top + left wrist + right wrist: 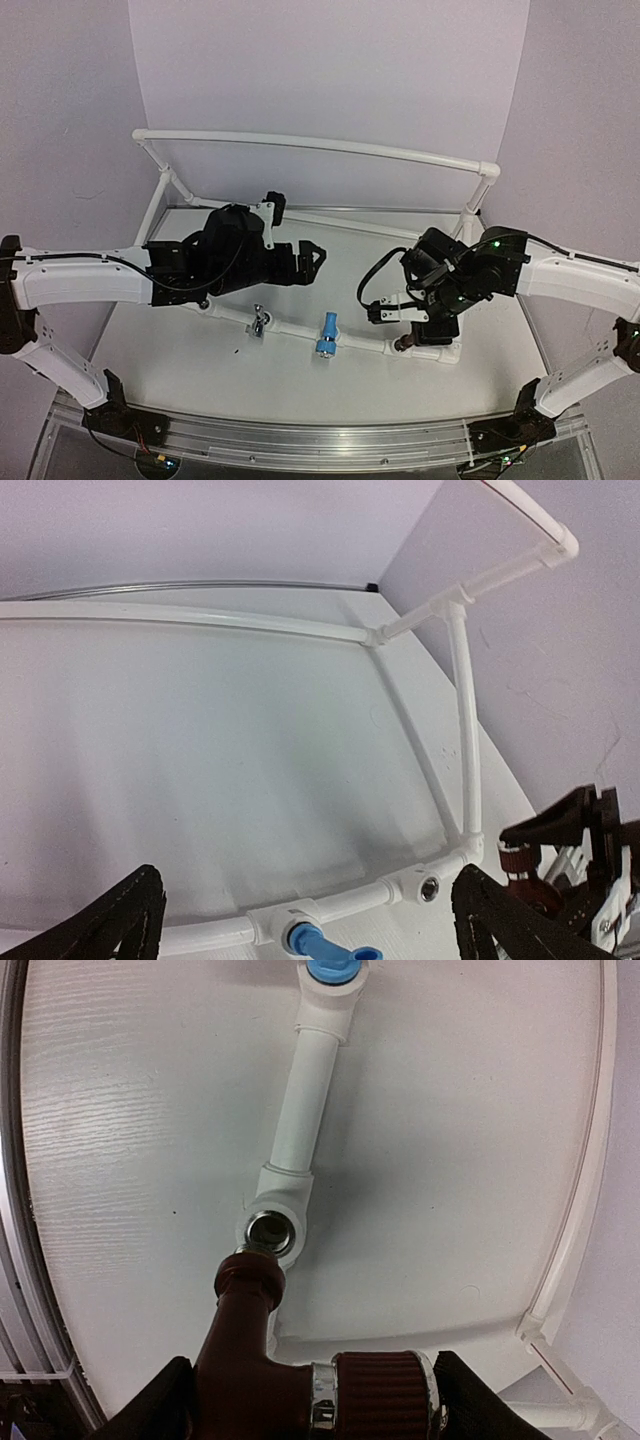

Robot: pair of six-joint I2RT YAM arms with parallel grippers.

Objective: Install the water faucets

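At a round white socket (272,1230), ribbed red-brown faucet (255,1360) tight in right end effector (310,1405); left end effector (308,880) open.

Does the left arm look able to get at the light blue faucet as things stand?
Probably yes. The left gripper hangs open just behind the front pipe, and nothing stands between it and the light blue faucet.

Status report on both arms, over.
Left end effector open, empty. Right end effector shut on red-brown faucet, its tip at the pipe socket. Path clear.
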